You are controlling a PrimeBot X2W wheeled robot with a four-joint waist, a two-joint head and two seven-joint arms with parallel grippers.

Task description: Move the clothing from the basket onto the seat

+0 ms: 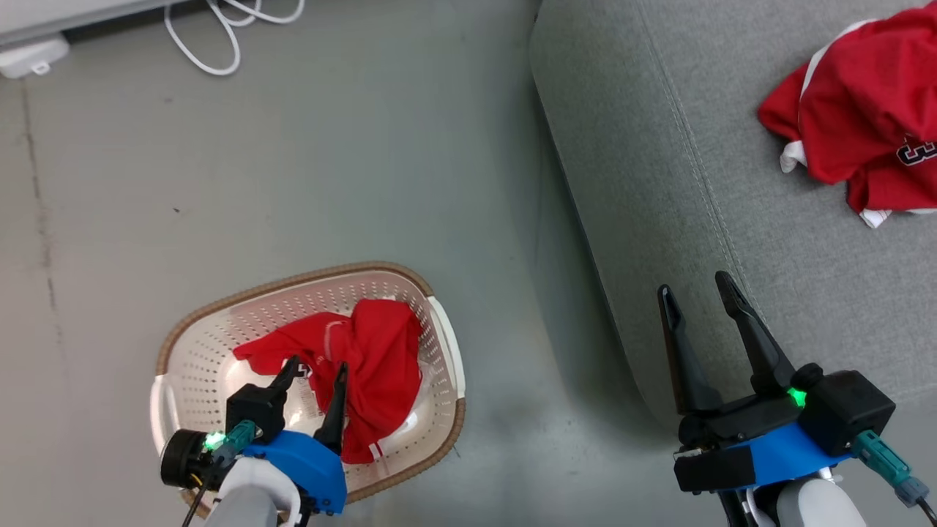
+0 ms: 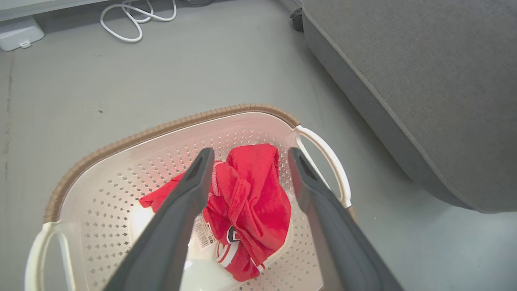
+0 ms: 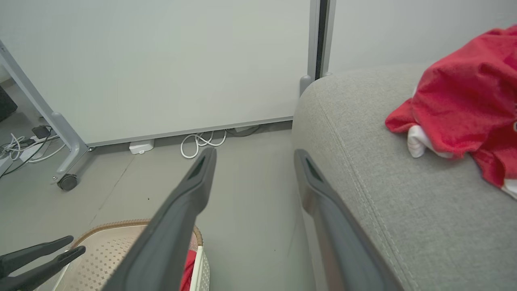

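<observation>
Clothing (image 1: 373,366) sits in two spots. One red piece is bunched in the basket (image 1: 212,344) on the floor (image 1: 329,161). Its bulk runs lengthwise from the basket's far rim back toward the robot, a flatter flap reaches out to the robot's left, and a white-striped hem lies at the near end. The left gripper (image 1: 317,364) hangs right over that heap, fingers spread apart and gripping nothing. From its wrist, the red bundle shows lower down in the gap between the two fingers. Whether the tips touch the cloth I can't tell.

The numbered piece (image 1: 856,124) lies crumpled further in on the seat (image 1: 659,146), dark numerals toward the robot's right. The head view's edge cuts it off, so I can't judge its long axis. The right gripper (image 1: 694,284) is likewise spread and empty, over the seat's near rounded edge beside the stitched seam and well apart from that garment. A white cable (image 1: 219,44) loops on the floor by the wall.
</observation>
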